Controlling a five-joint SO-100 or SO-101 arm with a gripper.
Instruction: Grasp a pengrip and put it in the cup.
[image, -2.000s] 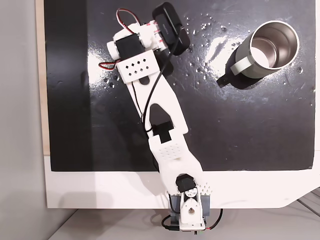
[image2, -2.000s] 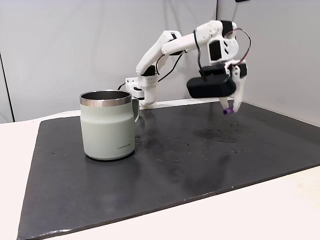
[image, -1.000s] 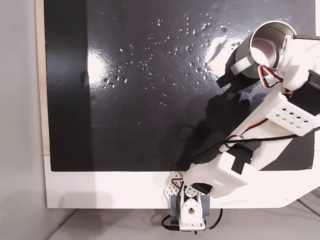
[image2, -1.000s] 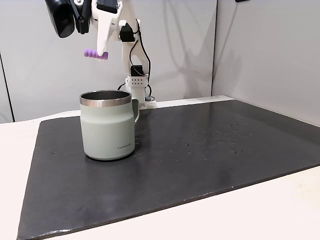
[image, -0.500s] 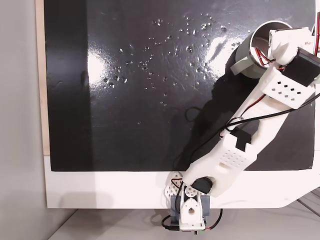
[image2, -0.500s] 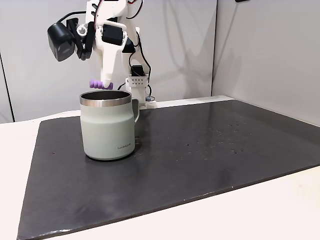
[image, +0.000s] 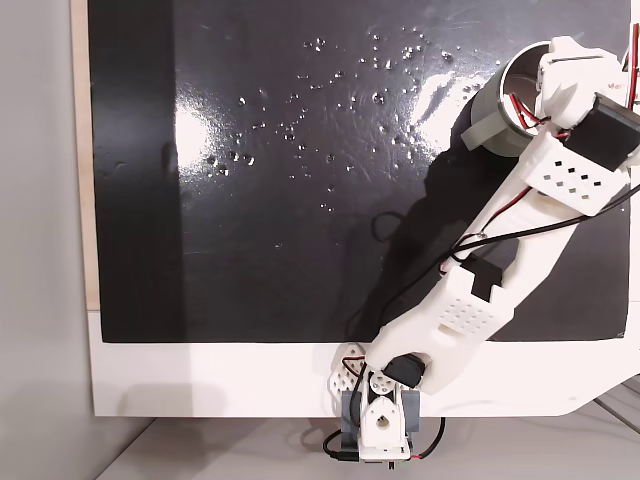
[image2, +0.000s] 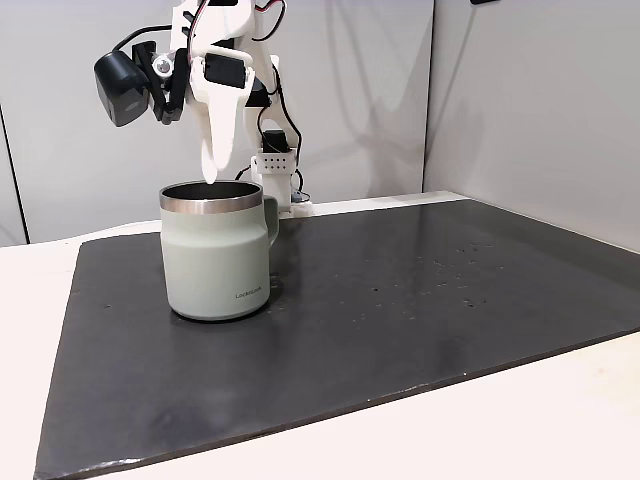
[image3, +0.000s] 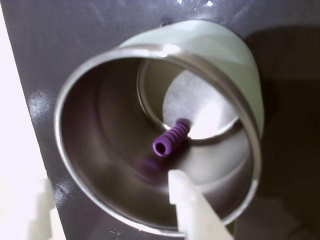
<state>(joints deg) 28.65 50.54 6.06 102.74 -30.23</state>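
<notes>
1 black mat (image: 260, 260) covers most of 1 white table (image: 200, 380), and its glossy surface carries a scatter of small shiny specks (image: 300, 130) toward the far side in a fixed view. 1 white arm (image: 480, 300) rises from its base at the table's near edge and reaches diagonally across the mat to the upper right corner of that view, with red and black wires running along it. 1 black rounded block (image2: 122, 87) rides on the wrist, seen at the upper left in a fixed view.

1 cup (image2: 215, 250) stands upright on the mat, pale grey-green outside with a metal rim and 1 side handle (image2: 270, 222). From above, the arm's wrist covers part of the cup (image: 515, 95). In the wrist view the cup (image3: 220, 60) is seen from over its mouth, its shiny inside open to the camera.

The gripper (image2: 210, 178) hangs just over the cup's rim, pointing down. In the wrist view 2 white fingers (image3: 192, 210) frame the lower edge, spread well apart with nothing between them, so the gripper (image3: 115, 212) stands wide and empty.

1 pengrip (image3: 171, 139), a small purple ribbed cylinder, is inside the cup, near the edge of the round bottom, its hollow end toward the camera. A blurred purple reflection (image3: 147, 164) shows on the metal wall just beside it.
</notes>
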